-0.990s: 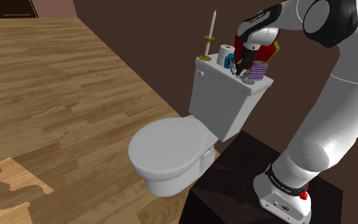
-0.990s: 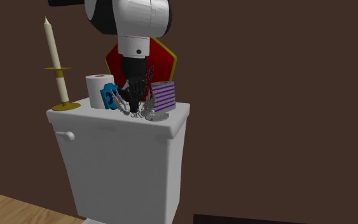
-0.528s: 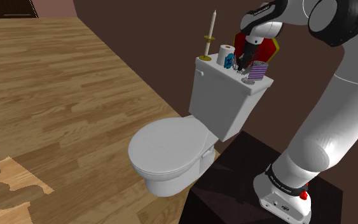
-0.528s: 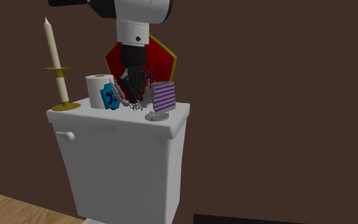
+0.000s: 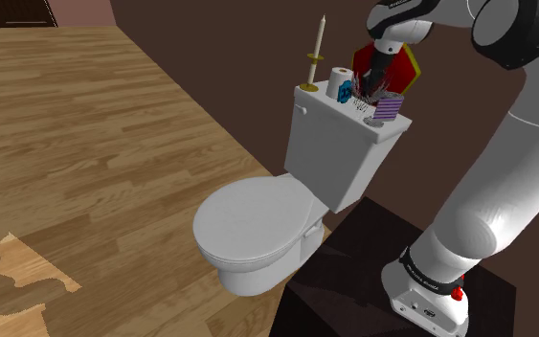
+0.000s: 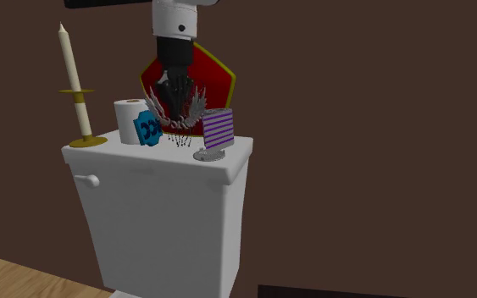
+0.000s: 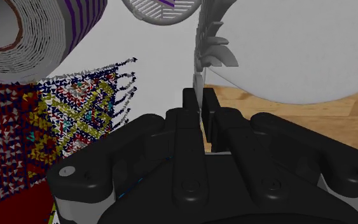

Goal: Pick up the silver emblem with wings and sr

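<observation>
The white toilet (image 5: 258,225) is the biggest thing under me, and its cistern lid (image 6: 219,165) is the shelf I am working over. Against the wall behind it stands a red plaque with a yellow rim (image 6: 215,76). Along the lid are a tall candle in a gold holder (image 6: 71,72), a paper roll (image 6: 128,118), a purple-striped piece on a round silver foot (image 6: 219,129) and a small blue tag (image 6: 148,129). The silver winged emblem (image 6: 196,103) hangs in my jaws, clear above the lid, between the blue tag and the striped piece and in front of the plaque. My jaws are closed on it, pinching its thin plate edge-on.

I judge this to be the lift itself. To do it well I should rise straight and slowly with firm pressure. The hold is on a narrow edge, so a swing could twist the plate loose, and sideways drift could catch the wide wings on the striped piece or the tag.

The wrist view gives what the others cannot: my fingers (image 7: 190,105) meeting the plate. The second exterior view gives the gap beneath the emblem, and the shoulder view gives the whole toilet and the wooden floor (image 5: 95,124)
</observation>
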Tool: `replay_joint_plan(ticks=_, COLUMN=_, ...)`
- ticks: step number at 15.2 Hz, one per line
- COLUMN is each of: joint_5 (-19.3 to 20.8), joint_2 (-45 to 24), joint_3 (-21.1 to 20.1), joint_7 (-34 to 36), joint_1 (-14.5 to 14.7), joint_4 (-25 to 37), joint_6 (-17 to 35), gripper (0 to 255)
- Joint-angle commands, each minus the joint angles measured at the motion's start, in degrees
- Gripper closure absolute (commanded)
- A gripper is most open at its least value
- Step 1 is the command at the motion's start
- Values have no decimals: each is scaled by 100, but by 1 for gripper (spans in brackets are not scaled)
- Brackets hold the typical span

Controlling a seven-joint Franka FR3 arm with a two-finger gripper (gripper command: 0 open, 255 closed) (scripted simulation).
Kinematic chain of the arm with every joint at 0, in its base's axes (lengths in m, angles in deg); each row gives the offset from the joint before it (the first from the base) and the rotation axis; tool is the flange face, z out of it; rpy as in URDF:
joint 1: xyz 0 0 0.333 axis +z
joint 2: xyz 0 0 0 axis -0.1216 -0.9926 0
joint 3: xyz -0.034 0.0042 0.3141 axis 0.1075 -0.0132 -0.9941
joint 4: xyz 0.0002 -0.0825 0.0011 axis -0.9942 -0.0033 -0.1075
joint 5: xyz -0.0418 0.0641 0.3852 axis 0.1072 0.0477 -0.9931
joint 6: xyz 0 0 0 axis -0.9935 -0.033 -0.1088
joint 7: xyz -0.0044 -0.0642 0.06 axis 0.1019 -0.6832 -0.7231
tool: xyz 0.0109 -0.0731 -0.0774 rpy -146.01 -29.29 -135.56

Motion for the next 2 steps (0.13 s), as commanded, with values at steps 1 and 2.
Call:
replay_joint_plan(ticks=1, joint_5=12, joint_2=13, joint_3=5, joint_7=5, joint_1=-3, joint_4=75, joint_6=-88, gripper=255)
replay_joint_plan(ticks=2, joint_5=12, joint_2=13, joint_3=5, joint_7=5, joint_1=-4, joint_4=75, joint_6=-88, gripper=255)
